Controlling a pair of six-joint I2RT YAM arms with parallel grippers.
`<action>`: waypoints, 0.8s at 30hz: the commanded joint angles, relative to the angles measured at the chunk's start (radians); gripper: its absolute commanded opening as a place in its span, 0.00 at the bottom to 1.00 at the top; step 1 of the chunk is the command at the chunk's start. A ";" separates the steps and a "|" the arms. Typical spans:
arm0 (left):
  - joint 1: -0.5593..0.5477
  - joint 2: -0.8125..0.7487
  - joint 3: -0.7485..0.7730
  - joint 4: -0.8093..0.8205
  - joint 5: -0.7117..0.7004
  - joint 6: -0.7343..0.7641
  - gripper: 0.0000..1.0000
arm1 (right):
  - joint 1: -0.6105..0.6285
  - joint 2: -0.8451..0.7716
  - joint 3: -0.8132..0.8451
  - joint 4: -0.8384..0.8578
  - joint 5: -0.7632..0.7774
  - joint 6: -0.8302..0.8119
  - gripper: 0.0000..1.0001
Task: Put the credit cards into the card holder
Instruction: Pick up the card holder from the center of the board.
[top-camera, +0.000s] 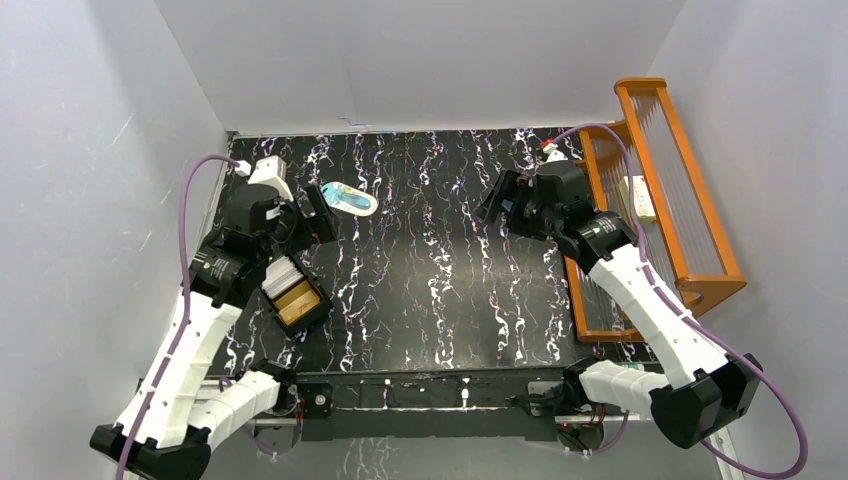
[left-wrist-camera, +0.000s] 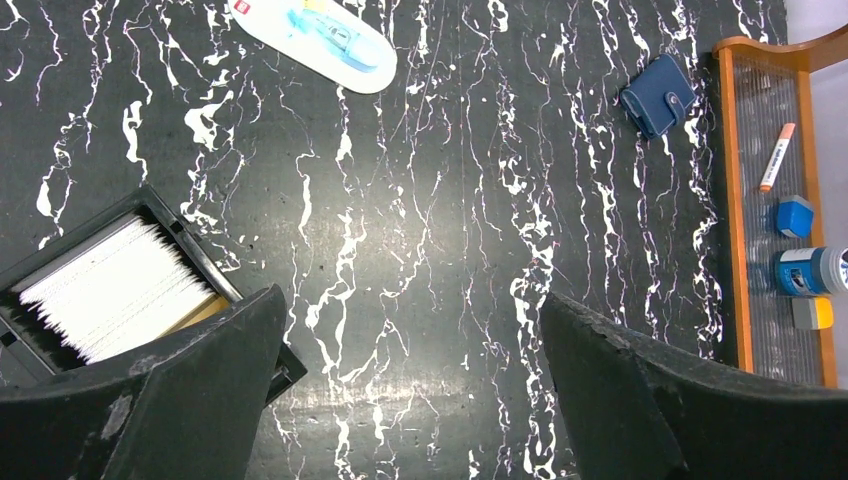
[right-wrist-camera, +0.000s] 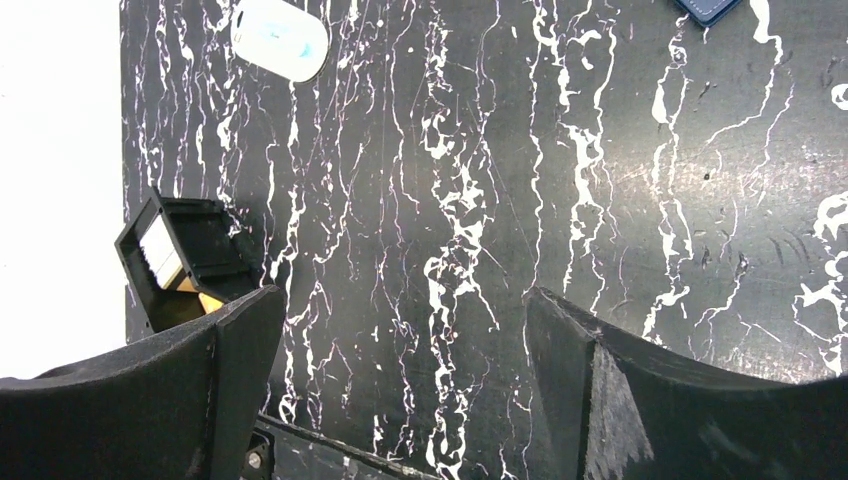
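Since packed on edge in tray (left-wrist-camera: 195, 250) by left edge, likely stiff, slick, light: pinch credit cards (left-wrist-camera: 110, 290) at top edges; card holder (left-wrist-camera: 657, 95) near far-right corner; left gripper (left-wrist-camera: 408, 300), right gripper (right-wrist-camera: 398, 295) spread, empty.

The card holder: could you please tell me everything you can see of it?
The card holder is a small navy-blue wallet, leather-like, folded shut, its snap tab wrapped over one edge. It lies flat and askew on the black marbled table, near the orange rack but not touching it. Nothing else touches it.
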 joint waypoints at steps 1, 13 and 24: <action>0.006 -0.008 -0.032 0.028 -0.008 0.018 0.99 | -0.003 -0.006 -0.007 0.074 0.050 -0.009 0.98; 0.005 0.034 -0.164 0.168 0.087 0.097 0.99 | -0.008 0.238 0.056 0.151 0.404 -0.105 0.97; 0.007 -0.041 -0.306 0.302 0.135 0.164 0.99 | -0.149 0.596 0.175 0.291 0.468 -0.183 0.52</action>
